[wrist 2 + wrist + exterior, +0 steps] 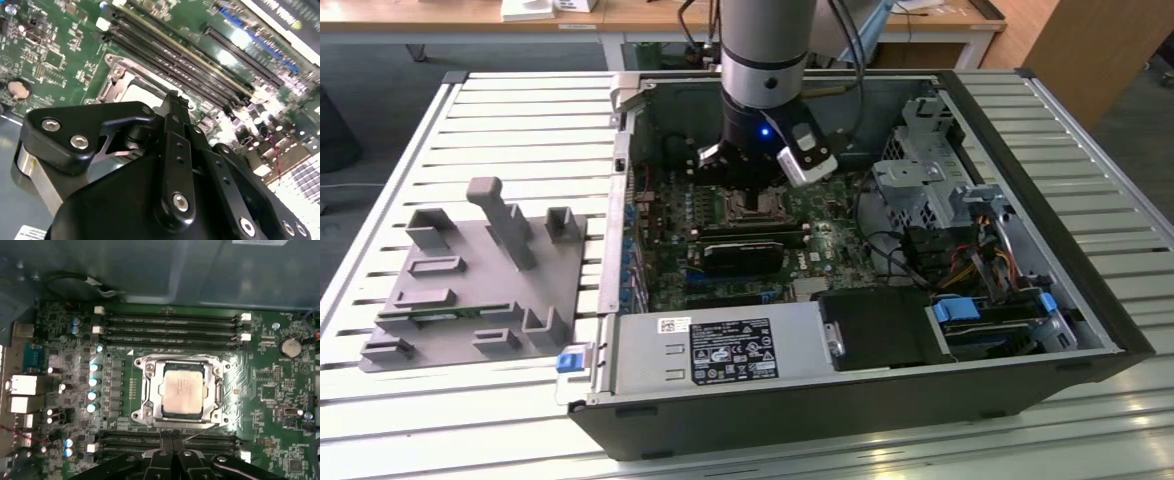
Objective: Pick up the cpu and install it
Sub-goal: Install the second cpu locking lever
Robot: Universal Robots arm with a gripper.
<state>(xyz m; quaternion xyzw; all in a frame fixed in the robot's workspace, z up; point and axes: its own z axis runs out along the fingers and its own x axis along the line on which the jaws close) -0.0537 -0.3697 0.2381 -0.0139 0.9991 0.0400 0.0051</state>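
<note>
The cpu (pixel 183 388), a flat square chip with a pale metal top, lies seated inside the motherboard socket (pixel 150 390), squared up within the socket's metal frame; in the second wrist view a pale strip of its top (pixel 142 93) shows past the gripper body. The socket sits on the green motherboard (pixel 280 405) between two banks of long black memory slots (pixel 170 327), all of them unfilled in the first wrist view. A thin wire retention lever (pixel 200 432) appears to stand free of the frame at the edge nearer the gripper, which suggests the socket is not yet clamped, though this cannot be settled from these views. The gripper (pixel 172 446) hangs low over the board just beside the socket, its two fingers pressed together with nothing between them and clear of the chip. In the exterior view the gripper (pixel 750 185) is lowered into the open computer case (pixel 1107 330), directly above the socket region (pixel 750 210), with a black expansion card (pixel 747 252) next to it and the power supply (pixel 720 352) along the near wall of the case. A grey parts fixture (pixel 467 290) rests on the slatted table (pixel 520 120) toward the exterior view's left. Judged from this arrangement, pickup and placement are complete; any securing of the socket frame remains open.
</note>
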